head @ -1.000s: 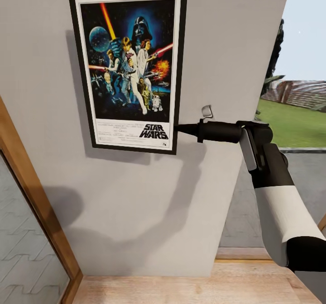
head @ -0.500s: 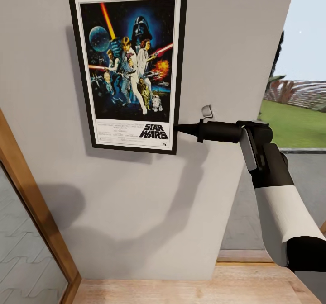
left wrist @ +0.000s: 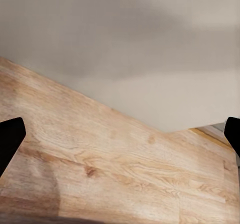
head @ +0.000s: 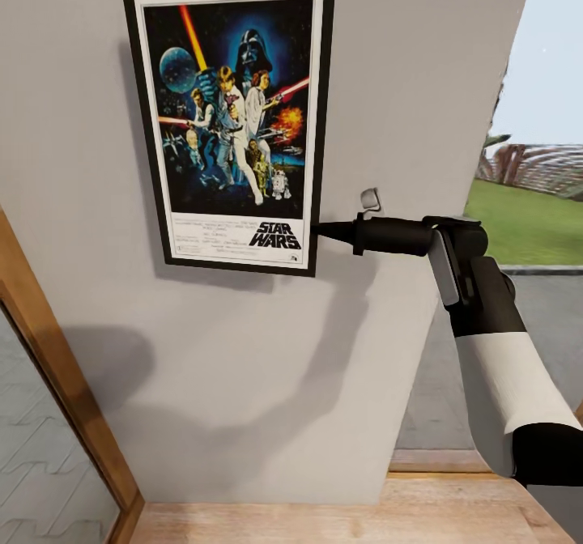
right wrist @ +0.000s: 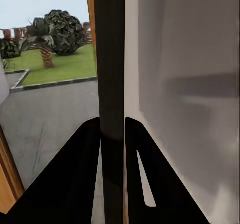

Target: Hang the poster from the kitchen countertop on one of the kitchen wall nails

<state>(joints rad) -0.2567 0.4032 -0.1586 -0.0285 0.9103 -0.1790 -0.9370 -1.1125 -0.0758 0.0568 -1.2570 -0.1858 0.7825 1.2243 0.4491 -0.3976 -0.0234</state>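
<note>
Change: poster, right arm and gripper piece sit at the same spots in the head view as a second ago; only the wooden frame at the lower edge and the wall's far edge have slid, so I have moved, and the poster with me.
Meaning for task: by my reading the poster is held off the wall and the carry is still going on; what is left is bringing it to a nail and hanging it, then letting go. No nail is visible behind the print, and the right jaws bear it.
Right jaws: closed on the poster's lower right frame edge; in the wrist view the dark frame strip runs between the two black fingers, touching both.
Left jaws: spread wide, nothing between them; ahead of them lie the wooden floor and the foot of the wall.
Poster position: at the jaw tips, extending up and away from them, clear of the wall.
Gripper piece position: just above the right jaws' body, beside the poster's edge.
Poster make: upright rectangle, thin black frame, white border, glossy dark blue print, white logo strip.
Wall: matte pale grey, smooth, carrying soft shadows of arm and poster.
Gripper piece: small, grey, metallic, bent.
Floor: pale wood, visible grain.
</note>
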